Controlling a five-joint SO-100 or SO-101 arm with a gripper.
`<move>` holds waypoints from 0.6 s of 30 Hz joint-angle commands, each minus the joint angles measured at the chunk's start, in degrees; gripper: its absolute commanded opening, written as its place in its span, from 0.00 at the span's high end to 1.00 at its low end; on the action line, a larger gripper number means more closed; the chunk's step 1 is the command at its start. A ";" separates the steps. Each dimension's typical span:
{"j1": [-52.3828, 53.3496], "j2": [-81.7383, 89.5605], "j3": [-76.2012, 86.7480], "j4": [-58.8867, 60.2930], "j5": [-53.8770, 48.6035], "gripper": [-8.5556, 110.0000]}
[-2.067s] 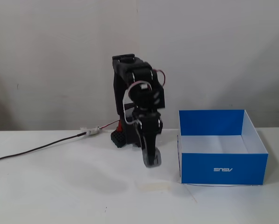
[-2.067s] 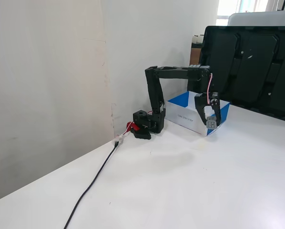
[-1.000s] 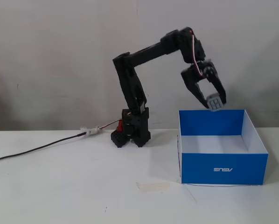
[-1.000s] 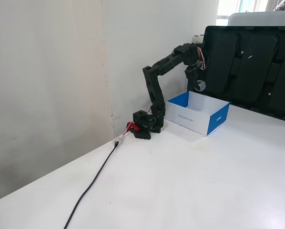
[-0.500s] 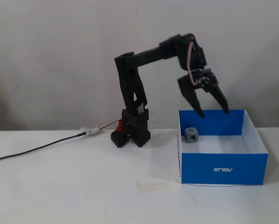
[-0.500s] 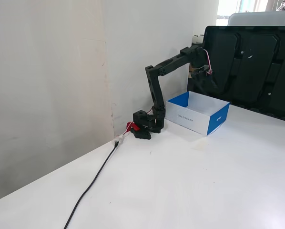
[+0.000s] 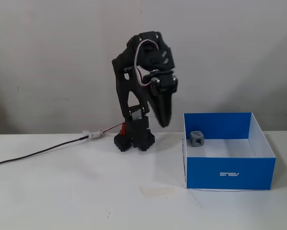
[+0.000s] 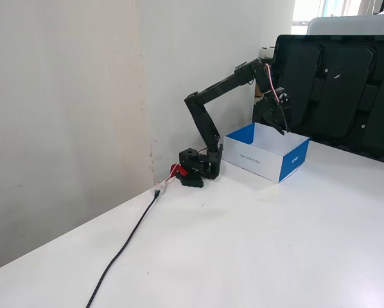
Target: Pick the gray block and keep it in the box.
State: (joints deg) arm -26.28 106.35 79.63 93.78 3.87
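Observation:
The gray block (image 7: 197, 139) rests on the white floor inside the blue box (image 7: 230, 173), in its back left corner as a fixed view shows it. My gripper (image 7: 163, 123) hangs in the air to the left of the box and above the table, pointing down. Its jaws look closed together with nothing between them. In the other fixed view the gripper (image 8: 283, 128) hovers over the box (image 8: 264, 158), and the block is hidden behind the box wall.
The arm's base (image 7: 134, 138) stands left of the box, with a black cable (image 7: 38, 154) running left across the white table. A strip of tape (image 7: 157, 190) lies near the front. Dark screens (image 8: 346, 90) stand behind the box in a fixed view.

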 commanded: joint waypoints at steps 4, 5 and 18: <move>12.74 3.16 6.33 -7.38 -1.85 0.93; 14.15 3.25 8.26 -8.70 -2.81 0.93; 26.19 2.29 37.62 -41.48 -6.06 0.93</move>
State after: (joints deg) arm 0.79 106.35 117.42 54.05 -2.55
